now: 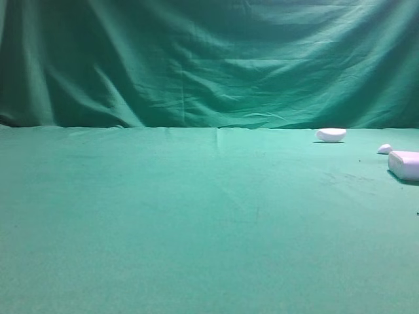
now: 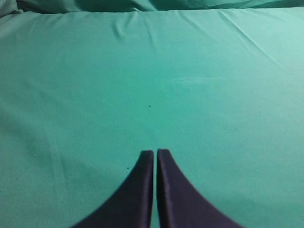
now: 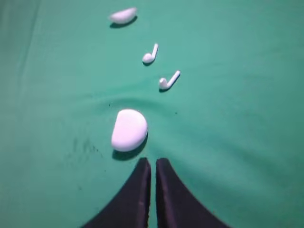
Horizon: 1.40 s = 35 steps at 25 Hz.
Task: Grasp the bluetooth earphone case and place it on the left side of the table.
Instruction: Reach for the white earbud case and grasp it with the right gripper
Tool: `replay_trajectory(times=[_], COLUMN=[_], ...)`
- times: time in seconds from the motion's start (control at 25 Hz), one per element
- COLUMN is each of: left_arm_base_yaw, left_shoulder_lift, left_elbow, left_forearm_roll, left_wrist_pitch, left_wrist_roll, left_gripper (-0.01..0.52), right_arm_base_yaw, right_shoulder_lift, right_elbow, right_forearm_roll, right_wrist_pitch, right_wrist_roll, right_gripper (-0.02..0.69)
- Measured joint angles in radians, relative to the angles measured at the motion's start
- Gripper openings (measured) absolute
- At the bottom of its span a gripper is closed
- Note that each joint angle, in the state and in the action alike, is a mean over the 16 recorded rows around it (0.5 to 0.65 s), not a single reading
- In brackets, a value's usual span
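The bluetooth earphone case (image 3: 129,129), a smooth white rounded oval, lies on the green cloth just ahead and slightly left of my right gripper (image 3: 153,160). That gripper's dark fingers are shut with nothing between them and do not touch the case. In the exterior high view the case (image 1: 404,163) sits at the far right edge, partly cut off. My left gripper (image 2: 155,151) is shut over bare green cloth, with no object near it. Neither gripper shows in the exterior high view.
Two white earbuds (image 3: 150,54) (image 3: 168,80) lie beyond the case, and a smaller white half-oval piece (image 3: 123,15) lies farther off. That half-oval piece (image 1: 330,135) and a tiny white bit (image 1: 385,148) also appear at the back right. A green curtain (image 1: 209,59) hangs behind the table.
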State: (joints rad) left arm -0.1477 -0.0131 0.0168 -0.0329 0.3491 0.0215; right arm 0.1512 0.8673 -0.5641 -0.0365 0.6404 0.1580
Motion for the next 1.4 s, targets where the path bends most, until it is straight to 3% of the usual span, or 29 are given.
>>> replay_trajectory(times=[0.16, 0.32, 0.72, 0.92, 1.08, 1.4], left_arm_base_yaw=[0.000, 0.000, 0.000, 0.000, 0.000, 0.000], left_shoulder_lift=[0.000, 0.000, 0.000, 0.000, 0.000, 0.000], left_elbow=[0.000, 0.000, 0.000, 0.000, 0.000, 0.000], left_forearm_roll=[0.000, 0.000, 0.000, 0.000, 0.000, 0.000], left_wrist_pitch=[0.000, 0.000, 0.000, 0.000, 0.000, 0.000], left_wrist_roll=[0.000, 0.000, 0.000, 0.000, 0.000, 0.000], left_gripper=[0.000, 0.000, 0.000, 0.000, 0.000, 0.000], right_arm_base_yaw=[0.033, 0.068, 0.113, 0.113, 0.113, 0.113], right_shoulder_lift=[0.182, 0.359, 0.678, 0.777, 0.833, 0.905], right_elbow=[-0.101, -0.199, -0.357, -0.402, -0.424, -0.444], right_forearm_roll=[0.012, 0.015, 0.012, 0.012, 0.011, 0.004], right_wrist_pitch=[0.058, 0.095, 0.053, 0.036, 0.021, 0.008], right_wrist_roll=[-0.058, -0.093, -0.103, -0.104, -0.105, -0.106], right_gripper=[0.006, 0.065, 0.429, 0.560, 0.584, 0.477])
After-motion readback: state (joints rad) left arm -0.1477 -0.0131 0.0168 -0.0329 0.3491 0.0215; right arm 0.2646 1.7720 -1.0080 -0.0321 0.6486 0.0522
